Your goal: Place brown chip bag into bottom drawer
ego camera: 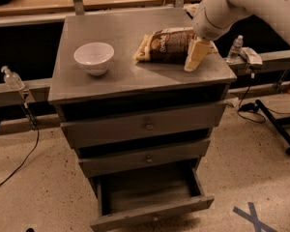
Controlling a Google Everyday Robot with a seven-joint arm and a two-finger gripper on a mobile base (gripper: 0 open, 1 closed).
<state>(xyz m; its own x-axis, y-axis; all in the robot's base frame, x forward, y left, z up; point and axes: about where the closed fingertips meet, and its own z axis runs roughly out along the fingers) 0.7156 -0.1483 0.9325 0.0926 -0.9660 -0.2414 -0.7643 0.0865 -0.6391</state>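
The brown chip bag (166,45) lies on its side on the grey cabinet top (116,76), at the right back, with a dark brown middle and pale ends. My gripper (195,56) hangs from the white arm at the top right, just over the bag's right end, its cream-coloured fingers pointing down at the cabinet top. The bottom drawer (150,197) is pulled out and open, and its box looks empty.
A white bowl (94,57) stands on the cabinet top to the left of the bag. The two upper drawers (145,125) are shut. Clear bottles sit at the left (12,79) and right (236,47) on a side rail. Cables and a stand foot lie on the floor at the right.
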